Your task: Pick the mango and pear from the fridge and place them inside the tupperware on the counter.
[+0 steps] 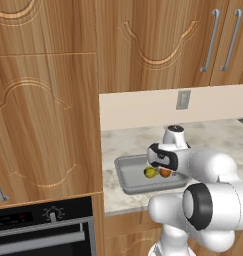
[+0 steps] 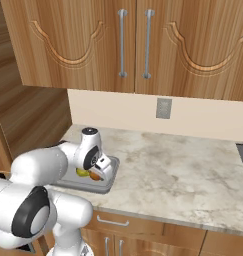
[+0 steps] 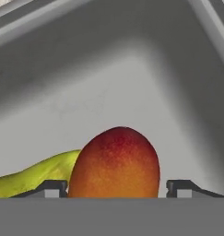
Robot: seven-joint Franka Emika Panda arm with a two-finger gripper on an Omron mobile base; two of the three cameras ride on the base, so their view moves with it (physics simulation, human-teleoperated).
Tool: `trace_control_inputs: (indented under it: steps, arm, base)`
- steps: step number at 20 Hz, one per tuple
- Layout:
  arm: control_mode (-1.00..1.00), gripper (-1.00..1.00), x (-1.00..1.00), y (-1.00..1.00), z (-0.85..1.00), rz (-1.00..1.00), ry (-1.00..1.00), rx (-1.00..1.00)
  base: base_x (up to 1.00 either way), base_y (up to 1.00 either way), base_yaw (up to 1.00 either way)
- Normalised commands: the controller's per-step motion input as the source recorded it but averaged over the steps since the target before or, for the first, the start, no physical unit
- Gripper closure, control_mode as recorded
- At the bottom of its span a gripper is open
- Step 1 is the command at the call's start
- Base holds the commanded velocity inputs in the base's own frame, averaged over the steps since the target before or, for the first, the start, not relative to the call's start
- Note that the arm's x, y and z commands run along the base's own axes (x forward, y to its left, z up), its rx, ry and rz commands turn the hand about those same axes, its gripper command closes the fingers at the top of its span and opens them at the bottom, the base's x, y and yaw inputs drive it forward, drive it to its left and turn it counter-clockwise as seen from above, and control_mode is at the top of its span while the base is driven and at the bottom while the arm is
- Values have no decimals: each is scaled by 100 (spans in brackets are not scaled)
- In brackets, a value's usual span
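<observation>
The grey tupperware (image 1: 124,175) (image 2: 111,172) (image 3: 132,78) sits on the counter (image 1: 218,135) (image 2: 183,165) near its left end. Inside it lie the orange-red mango (image 1: 165,173) (image 2: 96,176) (image 3: 115,161) and, touching it, the yellow-green pear (image 1: 150,172) (image 2: 83,173) (image 3: 32,177). My gripper (image 1: 163,169) (image 2: 98,171) (image 3: 115,188) hangs low in the tupperware, straddling the mango. Its jaws stand open, with a small gap showing between the right fingertip (image 3: 182,186) and the fruit. The fridge is out of view.
A wall outlet (image 1: 183,99) (image 2: 163,108) is on the backsplash behind the counter. Wooden upper cabinets (image 2: 133,40) hang above. A tall wooden cabinet (image 1: 43,115) with a black oven (image 1: 43,227) stands to the left.
</observation>
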Motion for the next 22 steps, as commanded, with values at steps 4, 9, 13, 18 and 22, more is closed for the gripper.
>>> trace_control_inputs:
  steps: [4,9,13,18,22]
  arm:
    - [-100,-100,-5,0,3,0,0,1]
    - [-100,-100,-44,0,38,0,-24,0]
    - [-100,-100,-58,0,60,0,-50,0]
    - [-100,-100,-59,0,63,0,-48,0]
    - [-100,-100,-45,0,72,0,-29,0]
  base:
    - [0,0,0]
    - [0,0,0]
    - [0,0,0]
    - [0,0,0]
    - [0,0,0]
